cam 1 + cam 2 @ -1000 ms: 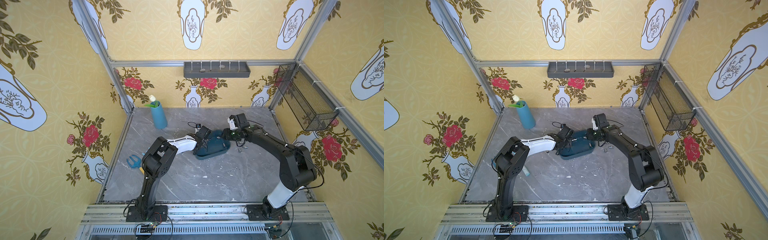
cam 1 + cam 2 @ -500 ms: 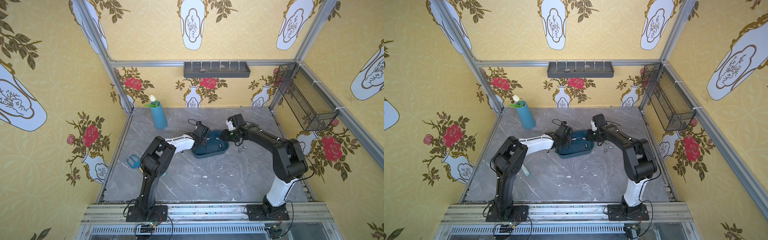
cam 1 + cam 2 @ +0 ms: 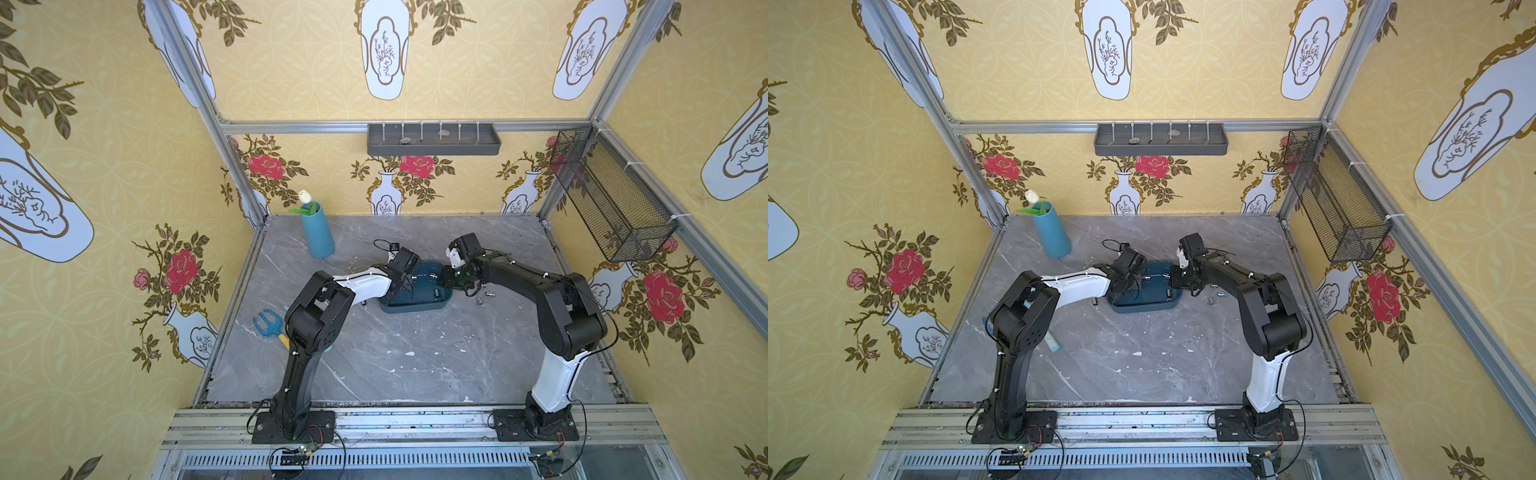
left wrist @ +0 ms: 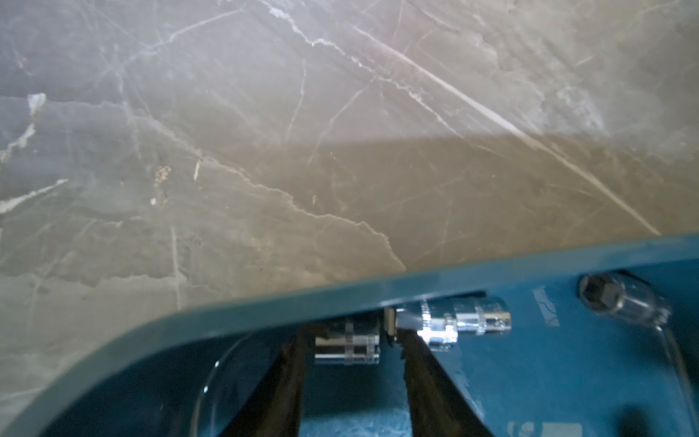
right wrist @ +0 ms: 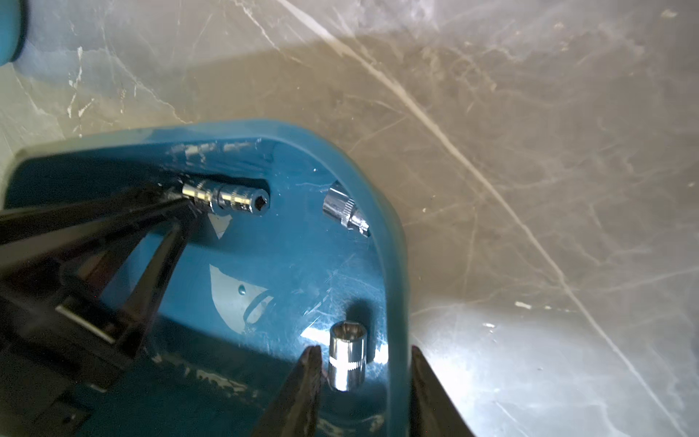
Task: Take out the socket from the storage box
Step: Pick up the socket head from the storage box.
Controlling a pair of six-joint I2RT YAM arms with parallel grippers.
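Observation:
The storage box (image 3: 415,305), a shallow dark teal tub, sits mid-table in both top views (image 3: 1142,306) and holds several chrome sockets. My left gripper (image 4: 348,340) reaches into its left end. It is open, its fingertips either side of a short socket (image 4: 346,344) lying crosswise under the rim, with a slim dark gap each side. A long socket (image 4: 469,321) lies beside one finger. My right gripper (image 5: 365,359) is open at the box's right end. One finger is beside an upright socket (image 5: 347,355), and the other is outside the box wall (image 5: 397,265).
A blue vase (image 3: 318,232) with a white tulip stands at the back left. A blue garden fork (image 3: 268,324) lies by the left arm. Loose sockets (image 3: 490,294) lie on the marble just right of the box. A wire basket (image 3: 611,195) and a grey tray (image 3: 432,139) hang on the walls.
My right arm has folded in, its elbow moving forward and to the left, while its gripper stayed at the box's right end and its jaws narrowed. My left gripper has stayed in the box.

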